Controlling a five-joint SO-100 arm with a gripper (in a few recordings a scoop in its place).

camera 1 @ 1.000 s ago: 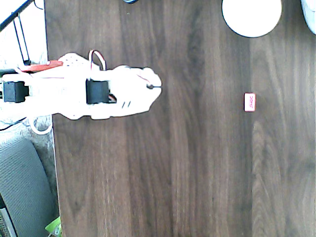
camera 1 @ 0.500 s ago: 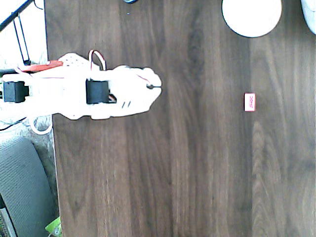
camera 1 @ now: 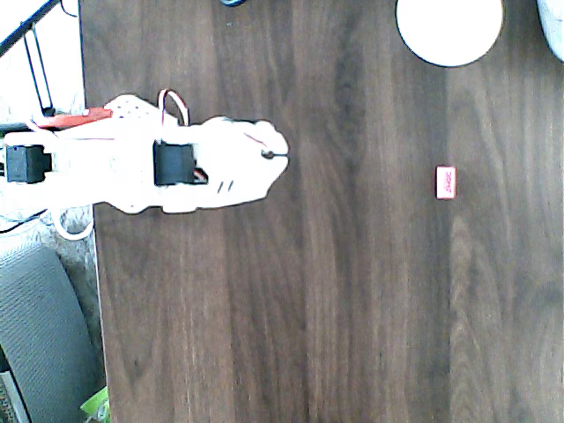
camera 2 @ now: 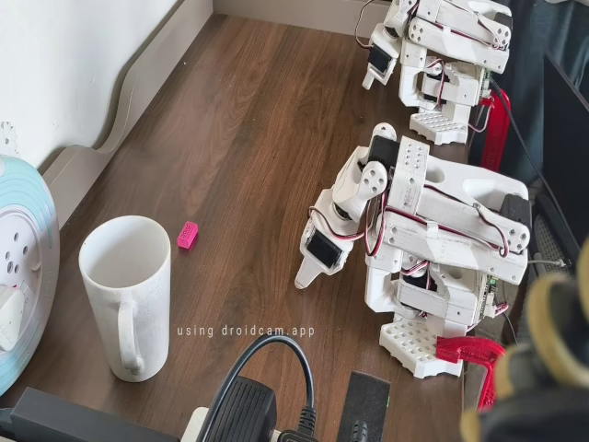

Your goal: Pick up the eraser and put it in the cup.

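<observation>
a dark wood-grain desk (camera 1: 352, 291) is filling the overhead view, and in the fixed view it is running along a white wall with a grey skirting. the white arm (camera 2: 433, 230) is sitting folded at the desk's left edge in the overhead view, its base clamped with a red clamp (camera 2: 474, 354) at the near right edge in the fixed view. the gripper (camera 2: 308, 272) is pointing down with its tip at or just above the wood, and its fingers are looking closed together with nothing between them. the eraser (camera 1: 446, 182) is lying flat on the bare wood toward the desk's right edge in the overhead view, well apart from the gripper (camera 1: 269, 159). in the fixed view the eraser (camera 2: 188, 235) is resting just beyond the cup (camera 2: 127, 295), near it but not touching. the cup (camera 1: 449, 28) is standing upright at the desk's top edge in the overhead view, its mouth open and white inside, handle facing the camera in the fixed view.
</observation>
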